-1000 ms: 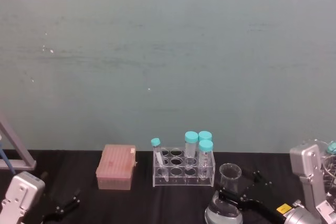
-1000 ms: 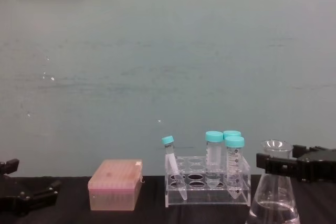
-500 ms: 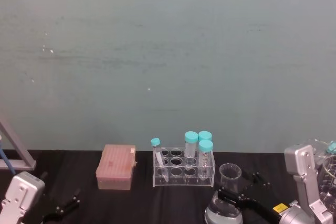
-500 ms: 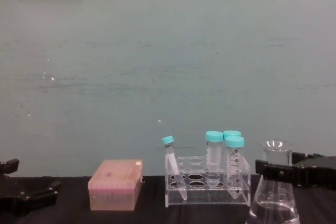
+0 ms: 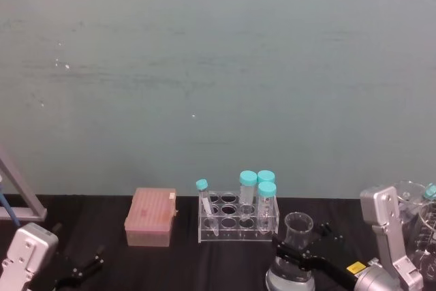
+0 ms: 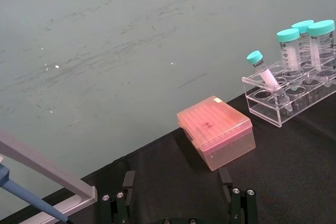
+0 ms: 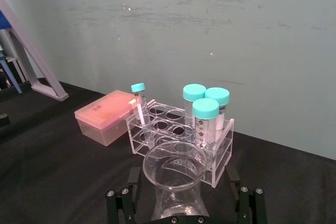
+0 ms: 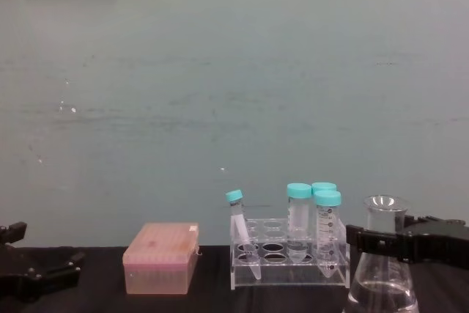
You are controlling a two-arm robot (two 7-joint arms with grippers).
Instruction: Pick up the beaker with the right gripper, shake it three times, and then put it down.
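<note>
Open right gripper (image 7: 182, 198) at bottom centre of right wrist view, fingers (image 7: 122, 203) spread, one either side of the beaker (image 7: 175, 166) neck with a sliver of gap on both sides, so not yet clamped by the look of it; in chest view a black bar across the neck at lower right, just under the flared rim. Beaker upright, long axis vertical, wide base apparently down on the black table (image 5: 204, 264), clear liquid in the bottom, lower right of head view. Already between the jaws, so likely next: close in on the neck, then lift straight up. Nearer arm clearly the right. Just beyond the beaker, toward frame centre: clear tube rack (image 8: 289, 263) with teal-capped tubes (image 8: 299, 214), close beside the glass but apart from it; worth keeping the shake clear of it. Further left, pink tip box (image 8: 161, 258), well apart. More glassware (image 5: 424, 233) at right edge of head view, near the right arm. Parked at lower left of head view, left gripper (image 6: 178, 205), fingers wide apart, holding nothing, well away from the beaker
</note>
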